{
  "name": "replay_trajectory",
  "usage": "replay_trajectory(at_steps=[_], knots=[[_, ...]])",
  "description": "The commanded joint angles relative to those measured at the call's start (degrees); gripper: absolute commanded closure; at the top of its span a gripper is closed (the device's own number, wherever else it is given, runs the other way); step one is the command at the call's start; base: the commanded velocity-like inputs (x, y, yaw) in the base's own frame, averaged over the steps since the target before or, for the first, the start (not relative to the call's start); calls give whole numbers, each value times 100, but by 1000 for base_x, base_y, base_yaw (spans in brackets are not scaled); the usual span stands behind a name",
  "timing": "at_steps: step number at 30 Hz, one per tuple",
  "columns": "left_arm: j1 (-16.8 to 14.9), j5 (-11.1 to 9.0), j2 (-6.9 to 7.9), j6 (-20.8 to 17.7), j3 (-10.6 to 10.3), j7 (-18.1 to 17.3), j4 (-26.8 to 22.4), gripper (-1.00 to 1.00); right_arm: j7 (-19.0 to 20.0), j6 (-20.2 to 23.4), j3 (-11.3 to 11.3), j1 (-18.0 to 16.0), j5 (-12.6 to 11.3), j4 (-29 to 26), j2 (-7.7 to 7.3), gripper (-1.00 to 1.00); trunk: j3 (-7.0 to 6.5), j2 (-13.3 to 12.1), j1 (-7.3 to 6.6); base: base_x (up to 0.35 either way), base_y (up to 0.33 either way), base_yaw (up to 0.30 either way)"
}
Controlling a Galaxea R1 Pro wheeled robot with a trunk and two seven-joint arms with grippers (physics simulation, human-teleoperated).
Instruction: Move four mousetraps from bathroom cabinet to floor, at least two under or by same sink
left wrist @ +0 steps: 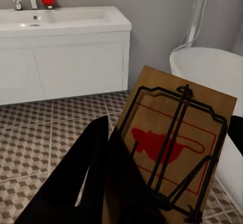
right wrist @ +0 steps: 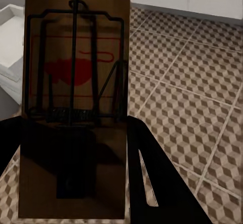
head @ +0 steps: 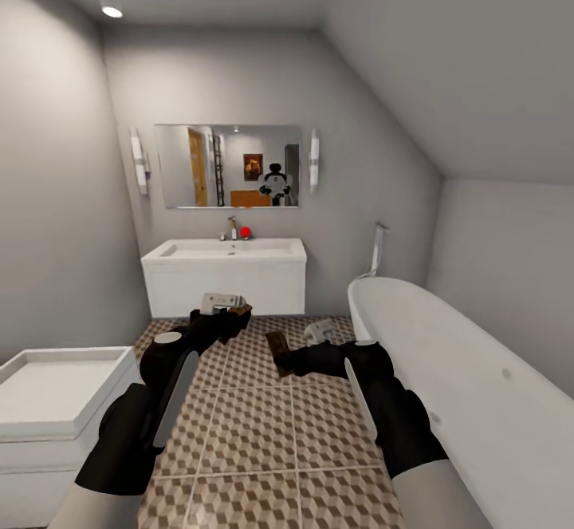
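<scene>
My left gripper (head: 237, 315) is shut on a mousetrap (head: 222, 302), held above the bathroom floor (head: 263, 425) in front of the sink (head: 227, 251). In the left wrist view this mousetrap (left wrist: 177, 143) is a brown board with black wire and a red mouse print, tilted, with a black finger (left wrist: 86, 178) against its edge. My right gripper (head: 287, 360) is shut on a second mousetrap (head: 278, 347) beside the bathtub. The right wrist view shows that mousetrap (right wrist: 76, 82) upright between the fingers (right wrist: 152, 178), over the tiles. The cabinet is out of direct view.
A white bathtub (head: 470, 369) runs along the right wall. A second white basin unit (head: 56, 401) stands at the near left. A mirror (head: 229, 165) above the sink reflects the robot and an orange-brown unit. Open tile lies between the sink, tub and left unit.
</scene>
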State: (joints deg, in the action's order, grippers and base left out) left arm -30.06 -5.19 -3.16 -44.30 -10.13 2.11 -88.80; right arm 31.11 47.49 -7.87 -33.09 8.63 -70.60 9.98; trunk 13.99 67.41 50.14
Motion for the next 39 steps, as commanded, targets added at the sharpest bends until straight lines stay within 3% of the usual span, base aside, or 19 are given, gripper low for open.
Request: replay_trajectory(at_steps=[1,23,39], knots=[[-7,-51,-1,-28,2,18,-5,100,36,23,4,-4,42,-7,2,100,7,4,3,256,-103,46],[0,-50,-1,-18,-7,18,-14,100,39,18,4,-4,37,-7,2,100,-13,4,3,106,41,78],[0,-23,-1,-16,-10,17,-15,100,44,14,4,-4,34,-7,2,100,-22,4,3,182,101,-31]])
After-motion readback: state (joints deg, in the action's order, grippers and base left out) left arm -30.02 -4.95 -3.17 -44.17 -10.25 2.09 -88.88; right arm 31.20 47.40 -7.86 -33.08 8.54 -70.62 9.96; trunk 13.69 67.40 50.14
